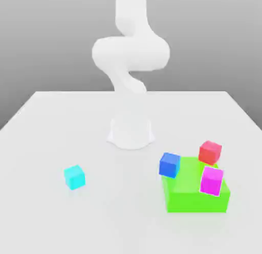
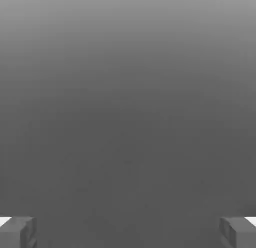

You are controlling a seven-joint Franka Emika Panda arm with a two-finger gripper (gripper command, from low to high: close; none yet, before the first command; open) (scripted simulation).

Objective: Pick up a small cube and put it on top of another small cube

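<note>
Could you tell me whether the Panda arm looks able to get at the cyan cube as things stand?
Probably yes: the cyan cube sits alone on the table, away from the green block, and the gripper is open.

Arm (image 1: 130, 53): white all over, smooth and glossy-looking, its parts rounded (so pale that the seams nearly vanish)
Top link (image 1: 131, 9): white, a thick column with straight sides
Wide housing (image 1: 131, 54): white, a broad barrel with bulging, rounded ends
Neck (image 1: 123, 80): white, slimmer than the housing, with curved edges
Base (image 1: 131, 134): white, rounded along its front edge, a small pointed flare at either side, faint grey lines tracing its outline
Gripper (image 2: 128, 232): two matching fingers (image 2: 12, 233), dark grey and blocky, with flat faces, angled edges and darker, stepped inner sides
</note>
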